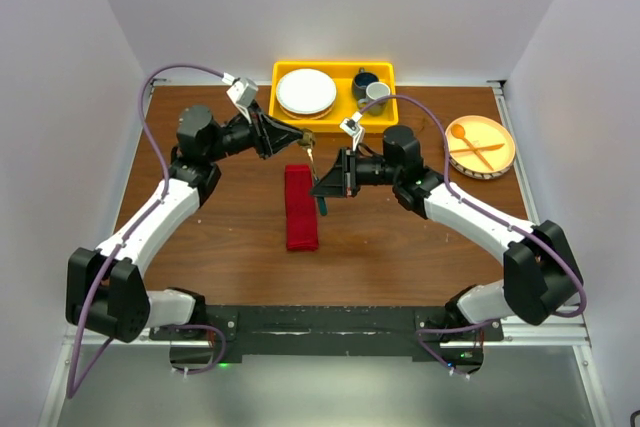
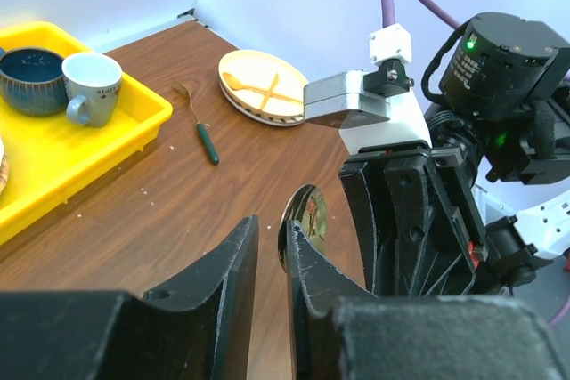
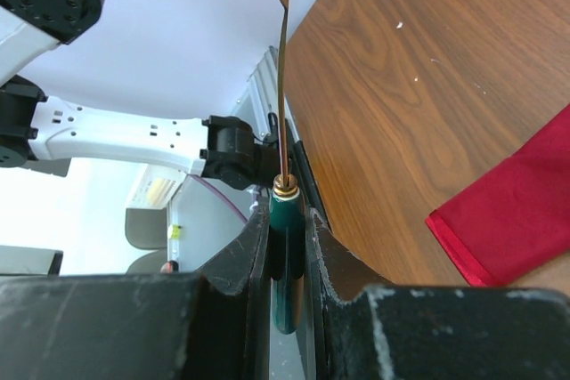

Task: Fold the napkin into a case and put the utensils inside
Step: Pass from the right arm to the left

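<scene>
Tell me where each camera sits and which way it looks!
Top camera: above and behind the arms, looking down on the table; left arm, right arm and red napkin show.
Left wrist camera: on the left arm, facing past the left gripper toward the right arm and yellow tray.
Right wrist camera: on the right arm, facing along the right gripper, shut on the spoon, toward the left arm.
Shared: both wrist views show the spoon; top and right wrist show the napkin.
</scene>
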Motion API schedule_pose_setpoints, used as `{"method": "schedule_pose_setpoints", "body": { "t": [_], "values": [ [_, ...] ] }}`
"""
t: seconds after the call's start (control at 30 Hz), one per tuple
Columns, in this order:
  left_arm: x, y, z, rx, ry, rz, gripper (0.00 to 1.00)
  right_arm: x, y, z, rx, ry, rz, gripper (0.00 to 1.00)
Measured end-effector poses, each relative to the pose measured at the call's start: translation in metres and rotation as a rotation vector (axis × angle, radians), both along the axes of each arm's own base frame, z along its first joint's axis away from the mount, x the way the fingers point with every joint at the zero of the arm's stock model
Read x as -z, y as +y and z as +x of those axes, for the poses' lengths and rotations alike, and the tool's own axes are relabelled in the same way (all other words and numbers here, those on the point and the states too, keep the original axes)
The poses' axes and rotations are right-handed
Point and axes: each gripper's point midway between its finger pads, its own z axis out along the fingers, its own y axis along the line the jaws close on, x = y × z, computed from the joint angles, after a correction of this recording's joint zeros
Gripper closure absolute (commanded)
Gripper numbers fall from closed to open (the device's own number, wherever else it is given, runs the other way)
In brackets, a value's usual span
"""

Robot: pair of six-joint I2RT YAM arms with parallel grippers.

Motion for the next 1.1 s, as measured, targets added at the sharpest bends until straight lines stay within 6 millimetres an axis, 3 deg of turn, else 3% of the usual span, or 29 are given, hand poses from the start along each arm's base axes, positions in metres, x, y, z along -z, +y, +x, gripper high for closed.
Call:
{"method": "schedule_pose_setpoints", "body": {
  "t": [0.17, 0.27, 0.37, 0.47, 0.5, 0.63, 0.7, 0.8, 0.93, 1.1],
  "values": [
    [0.004, -0.001, 0.0, 0.014, -0.002, 0.026, 0.98, 0.004, 0.0, 0.001, 0.011, 0.008, -0.016, 1.0],
    [0.006, -0.003, -0.001, 0.037, -0.005, 0.048, 1.0, 0.007, -0.001, 0.001, 0.017, 0.008, -0.028, 1.0],
    [0.007, -0.004, -0.001, 0.066, -0.01, 0.074, 1.0, 0.01, -0.001, 0.002, 0.021, 0.003, -0.04, 0.71],
    [0.012, -0.005, 0.004, 0.099, 0.021, 0.081, 1.0, 0.013, -0.001, 0.004, 0.024, -0.003, -0.057, 0.7],
    [0.015, -0.004, 0.006, 0.106, 0.039, 0.078, 1.0, 0.013, -0.001, 0.005, 0.023, -0.007, -0.062, 0.58],
    [0.034, 0.012, 0.022, 0.081, 0.139, 0.063, 1.0, 0.013, 0.001, 0.012, 0.032, -0.036, -0.094, 0.32],
    [0.042, 0.021, 0.032, 0.054, 0.168, 0.061, 1.0, 0.014, -0.001, 0.017, 0.038, -0.062, -0.127, 0.27],
    [0.054, 0.034, 0.047, 0.021, 0.198, 0.063, 1.0, 0.017, -0.008, 0.028, 0.05, -0.169, -0.186, 0.27],
    [0.083, 0.051, 0.072, -0.015, 0.262, 0.067, 1.0, 0.034, -0.023, 0.035, -0.007, -0.373, -0.284, 0.36],
    [0.141, 0.063, 0.093, -0.03, 0.384, 0.08, 1.0, 0.059, -0.035, 0.026, -0.155, -0.612, -0.367, 0.49]
  ]
}}
